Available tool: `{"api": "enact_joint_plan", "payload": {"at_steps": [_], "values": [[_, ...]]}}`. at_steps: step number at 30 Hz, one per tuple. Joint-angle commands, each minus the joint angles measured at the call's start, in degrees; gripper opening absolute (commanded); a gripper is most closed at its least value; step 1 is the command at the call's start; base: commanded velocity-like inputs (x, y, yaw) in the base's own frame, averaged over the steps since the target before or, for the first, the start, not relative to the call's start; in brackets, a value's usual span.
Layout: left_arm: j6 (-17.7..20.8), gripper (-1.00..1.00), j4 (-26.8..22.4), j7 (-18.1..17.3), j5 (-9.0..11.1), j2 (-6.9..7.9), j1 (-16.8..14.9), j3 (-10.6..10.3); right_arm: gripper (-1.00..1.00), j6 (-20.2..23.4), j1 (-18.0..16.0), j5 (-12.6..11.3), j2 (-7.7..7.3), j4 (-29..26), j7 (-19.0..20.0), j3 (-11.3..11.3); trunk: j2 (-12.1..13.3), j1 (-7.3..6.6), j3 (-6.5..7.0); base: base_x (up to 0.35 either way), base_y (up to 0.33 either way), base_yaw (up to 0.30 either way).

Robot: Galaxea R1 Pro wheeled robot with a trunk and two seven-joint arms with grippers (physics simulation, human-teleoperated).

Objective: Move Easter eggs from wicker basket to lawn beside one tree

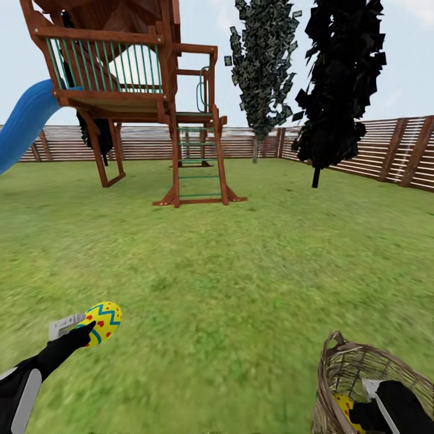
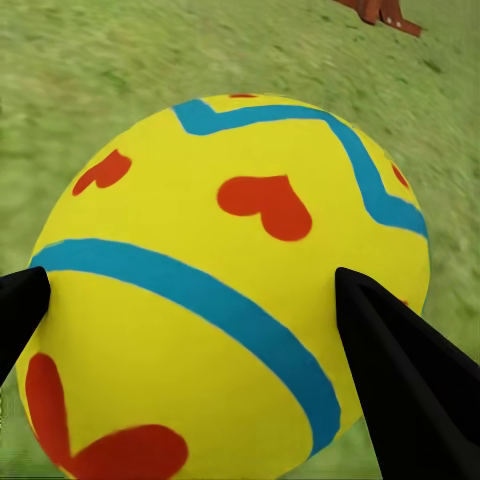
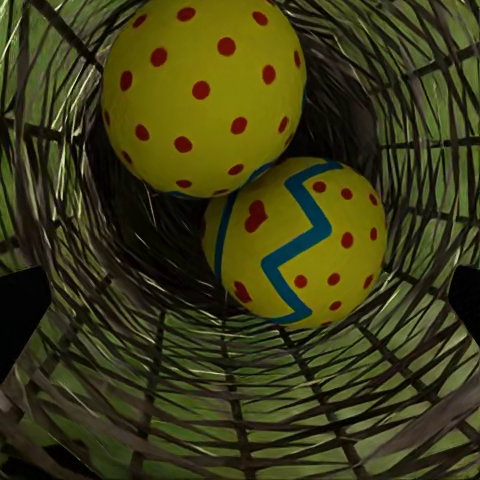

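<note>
My left gripper (image 1: 89, 324) is shut on one yellow Easter egg (image 1: 103, 321) with blue zigzags and red marks, held above the lawn (image 1: 229, 265) at the lower left. In the left wrist view the egg (image 2: 230, 290) sits between the two black fingers (image 2: 400, 370). The wicker basket (image 1: 346, 367) stands on the grass at the lower right. My right gripper (image 1: 377, 398) reaches down into it, open. Two more eggs (image 3: 205, 90) (image 3: 300, 240) lie on the basket's bottom, apart from the fingers (image 3: 20, 315). The tree is in view.
A wooden play tower (image 1: 129, 90) with a ladder and a blue slide (image 1: 24, 123) stands ahead on the left. Two dark narrow cypresses (image 1: 265, 66) (image 1: 340, 84) rise by the brown slat fence (image 1: 386, 147) at the back right. Open grass lies between.
</note>
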Motion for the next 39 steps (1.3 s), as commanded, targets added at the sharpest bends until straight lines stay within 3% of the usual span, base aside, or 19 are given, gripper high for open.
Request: {"api": "enact_joint_plan", "payload": {"at_steps": [1,6,17,39], "values": [[0.5,-1.00,0.0,-0.1,0.5,-0.01,0.0,0.1,1.00,0.2,0.0,0.4,0.01,-0.1,0.4,-0.1,0.0,0.01,-0.29,0.000,0.000,0.000],[0.5,-1.00,-0.1,-0.2,0.5,0.01,0.0,0.0,1.00,0.2,0.0,0.5,0.01,0.1,0.4,0.1,-0.1,0.14,-1.40,0.000,0.000,0.000],[0.4,-1.00,-0.5,-0.2,0.5,-0.10,0.0,0.0,1.00,0.2,0.0,0.5,0.06,0.0,0.3,0.0,-0.1,0.14,-1.40,0.000,-0.159,0.000],[0.4,-1.00,-0.5,-0.4,0.6,-0.88,0.0,0.1,1.00,0.2,0.0,0.5,0.09,0.2,0.3,0.1,-0.1,0.19,-1.84,0.094,-0.023,0.000]]}}
